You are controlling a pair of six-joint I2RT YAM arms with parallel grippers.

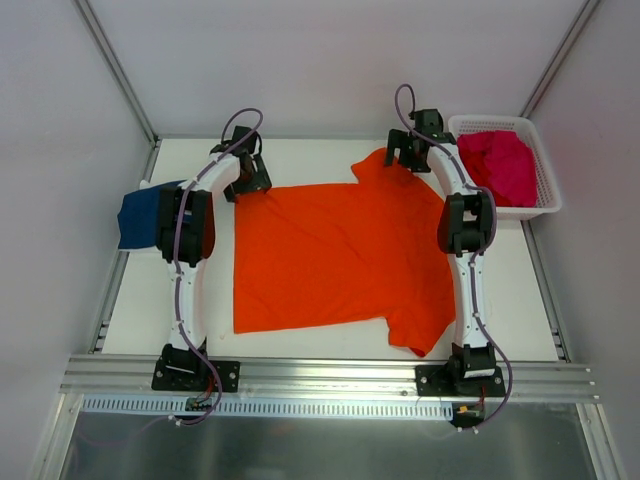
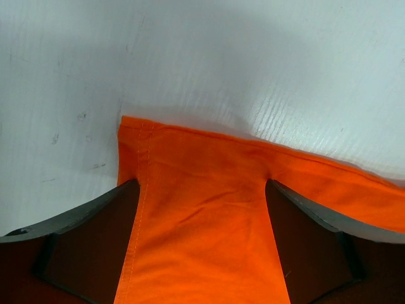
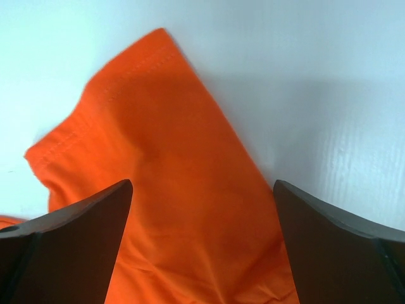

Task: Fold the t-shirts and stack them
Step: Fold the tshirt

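The bright orange t-shirt lies spread flat in the middle of the table. My left gripper is open over the shirt's far left corner; its hem corner lies between the two dark fingers. My right gripper is open over the shirt's far right sleeve, fingers on either side of the cloth. A navy blue t-shirt lies folded at the table's left edge, partly hidden by the left arm. Magenta-pink t-shirts are bunched in the white basket.
The white plastic lattice basket stands at the far right corner. Grey walls close in the table at the back and sides. A metal rail runs along the near edge with both arm bases on it.
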